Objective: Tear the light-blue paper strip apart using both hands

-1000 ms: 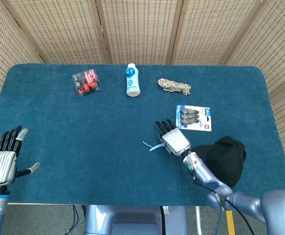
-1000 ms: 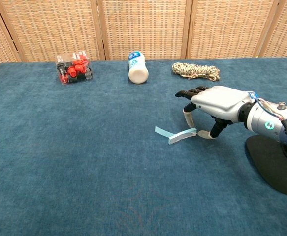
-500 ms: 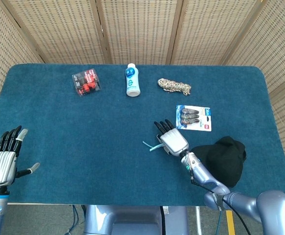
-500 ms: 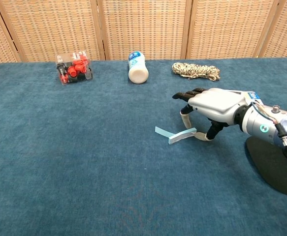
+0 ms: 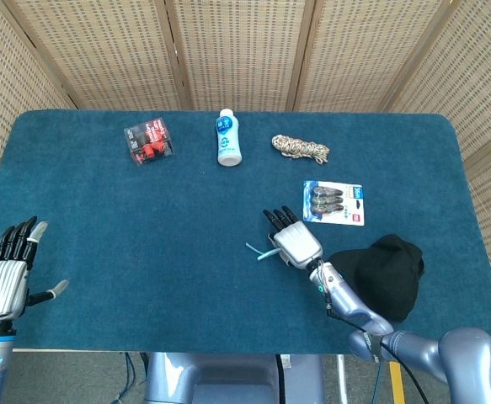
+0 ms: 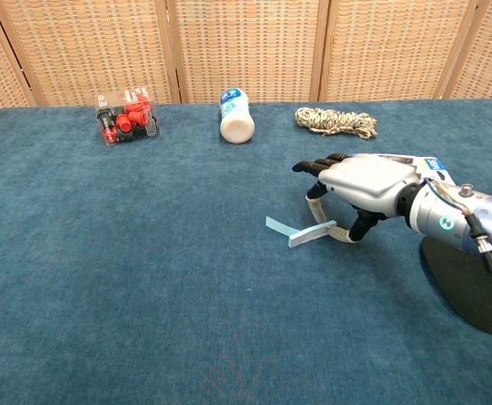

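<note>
Crept slightly leftward: right hand (image 6: pixel 359 184), half closed, thumb and forefinger pinching in. Just left of its thumb, touching: light-blue paper strip (image 6: pixel 300 232), long axis sideways toward the hand.

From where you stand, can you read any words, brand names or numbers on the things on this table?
No text can be read.
White bottle: blue label, print too small.
Blister pack: blue strip with white lettering, blurred.
Clear packet of red parts: no legible text.
Paper strip: no print visible.
</note>
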Action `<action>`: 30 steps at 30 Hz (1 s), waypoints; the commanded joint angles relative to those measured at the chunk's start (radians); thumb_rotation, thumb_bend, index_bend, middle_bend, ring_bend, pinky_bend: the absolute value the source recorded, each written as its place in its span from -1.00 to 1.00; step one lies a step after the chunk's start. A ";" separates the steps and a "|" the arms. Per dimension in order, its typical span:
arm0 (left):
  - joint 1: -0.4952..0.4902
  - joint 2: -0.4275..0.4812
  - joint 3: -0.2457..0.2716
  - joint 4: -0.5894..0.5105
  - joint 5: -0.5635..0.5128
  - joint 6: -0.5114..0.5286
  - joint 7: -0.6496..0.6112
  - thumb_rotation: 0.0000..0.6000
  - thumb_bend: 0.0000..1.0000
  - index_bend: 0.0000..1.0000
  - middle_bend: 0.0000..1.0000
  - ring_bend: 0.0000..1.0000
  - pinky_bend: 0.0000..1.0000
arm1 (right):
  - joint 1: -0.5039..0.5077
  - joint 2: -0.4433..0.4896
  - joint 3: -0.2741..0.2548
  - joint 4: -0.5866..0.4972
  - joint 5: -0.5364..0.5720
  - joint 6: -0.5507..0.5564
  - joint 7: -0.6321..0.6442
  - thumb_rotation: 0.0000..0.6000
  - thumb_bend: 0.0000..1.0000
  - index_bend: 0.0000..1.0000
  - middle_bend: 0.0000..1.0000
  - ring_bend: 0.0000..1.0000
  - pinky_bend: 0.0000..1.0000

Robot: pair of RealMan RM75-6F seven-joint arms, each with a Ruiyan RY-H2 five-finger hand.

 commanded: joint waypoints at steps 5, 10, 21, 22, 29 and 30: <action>0.001 0.001 0.000 0.000 0.002 -0.001 -0.004 1.00 -1.00 -1.00 -1.00 -1.00 -1.00 | 0.001 -0.010 0.006 0.012 0.004 -0.007 0.007 1.00 -0.08 0.06 -1.00 -1.00 -1.00; -0.002 0.003 0.001 0.000 0.003 -0.007 -0.003 1.00 -1.00 -1.00 -1.00 -1.00 -1.00 | -0.002 -0.012 0.012 0.004 0.003 -0.005 0.033 1.00 -0.07 0.16 -1.00 -1.00 -1.00; -0.042 0.018 -0.007 0.001 0.019 -0.053 0.051 1.00 -1.00 -1.00 -1.00 -1.00 -1.00 | -0.016 0.033 0.037 -0.089 0.005 0.030 0.060 1.00 -0.07 0.24 -1.00 -1.00 -1.00; -0.052 0.020 -0.012 0.004 0.021 -0.062 0.060 1.00 -1.00 -1.00 -1.00 -1.00 -1.00 | -0.016 0.039 0.042 -0.101 0.008 0.033 0.056 1.00 -0.07 0.24 -1.00 -1.00 -1.00; -0.223 -0.014 -0.111 0.119 0.089 -0.148 0.060 1.00 -1.00 -1.00 -0.48 -0.41 -0.64 | -0.006 0.068 0.094 -0.199 0.070 0.044 -0.031 1.00 -0.07 0.25 -1.00 -1.00 -1.00; -0.247 -0.025 -0.119 0.146 0.100 -0.160 0.045 1.00 -1.00 -1.00 -0.22 -0.17 -0.43 | -0.004 0.068 0.101 -0.209 0.085 0.043 -0.049 1.00 -0.05 0.25 -1.00 -1.00 -1.00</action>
